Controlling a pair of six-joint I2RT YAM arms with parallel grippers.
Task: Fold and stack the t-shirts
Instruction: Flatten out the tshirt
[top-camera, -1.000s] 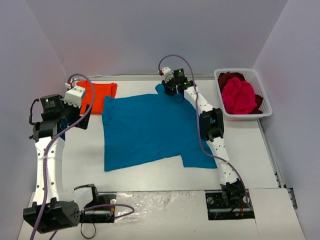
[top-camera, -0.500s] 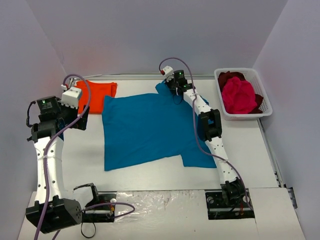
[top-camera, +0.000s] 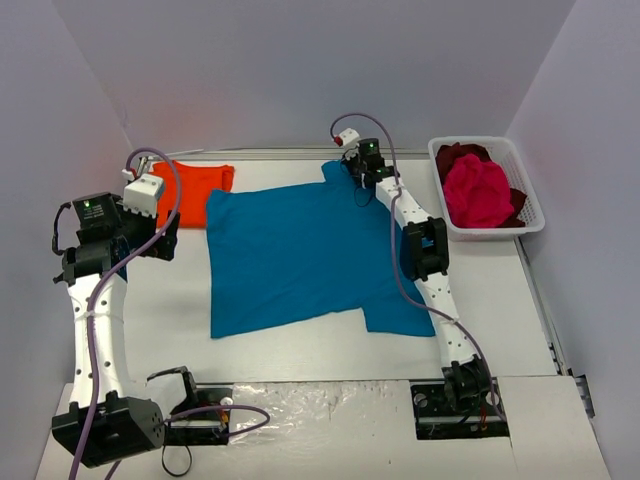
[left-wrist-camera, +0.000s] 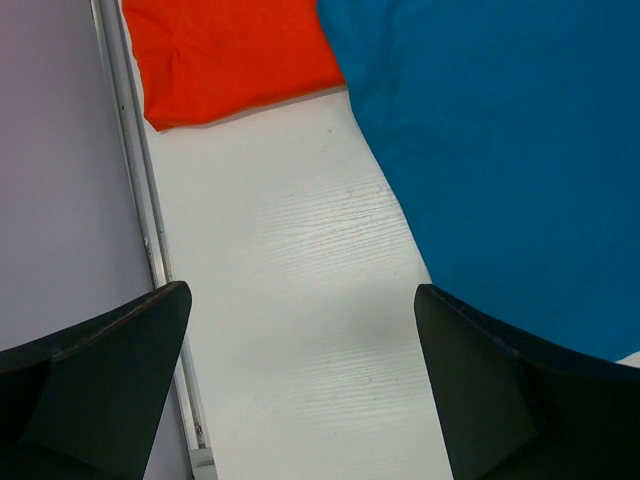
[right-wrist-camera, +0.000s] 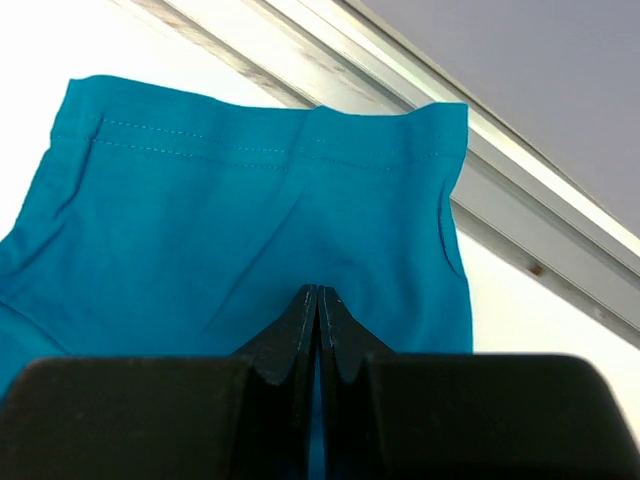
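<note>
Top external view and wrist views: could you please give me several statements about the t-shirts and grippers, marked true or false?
1. The teal-blue t-shirt lies spread out on the table. True.
2. The right gripper has its jaws shut on the teal-blue t-shirt. True.
3. The left gripper holds the orange t-shirt. False: its jaws are open over bare table, the orange t-shirt beyond them.
4. The white basket is empty. False: the white basket holds a magenta-pink t-shirt and a dark red t-shirt.
</note>
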